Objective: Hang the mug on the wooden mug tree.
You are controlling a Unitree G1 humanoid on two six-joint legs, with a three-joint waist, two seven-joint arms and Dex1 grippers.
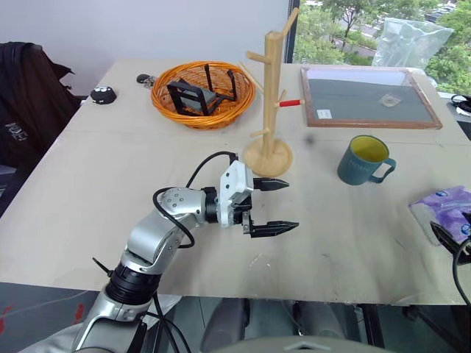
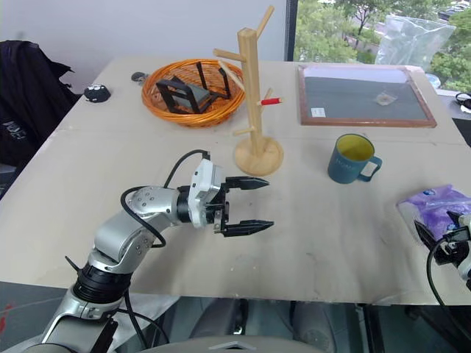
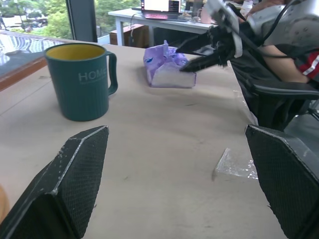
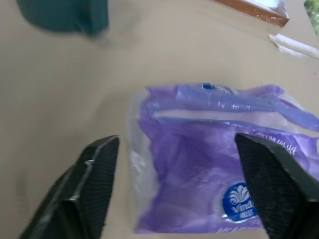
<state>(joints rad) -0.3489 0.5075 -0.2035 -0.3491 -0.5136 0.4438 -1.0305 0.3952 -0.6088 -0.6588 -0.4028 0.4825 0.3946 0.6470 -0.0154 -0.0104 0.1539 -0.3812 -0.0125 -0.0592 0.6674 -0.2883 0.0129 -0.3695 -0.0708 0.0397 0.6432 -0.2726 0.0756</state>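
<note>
From the head views, the mug [image 1: 362,159] stands upright on the table [image 1: 110,191], right of the wooden mug tree [image 1: 270,103], well apart from the left gripper [image 1: 269,207], whose fingers gape empty. Left wrist view: the mug lies ahead of the spread fingers, handle towards the tissue pack [image 3: 167,65]. Right wrist view: the right gripper [image 4: 177,186] hangs open over that pack, probably the nearer hand.

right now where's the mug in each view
Left eye view: mug stands right of the wooden mug tree.
Right eye view: the same spot.
Left wrist view: upper left.
Right wrist view: blurred teal shape at the top edge.
Shared landmark: purple tissue pack.
</note>
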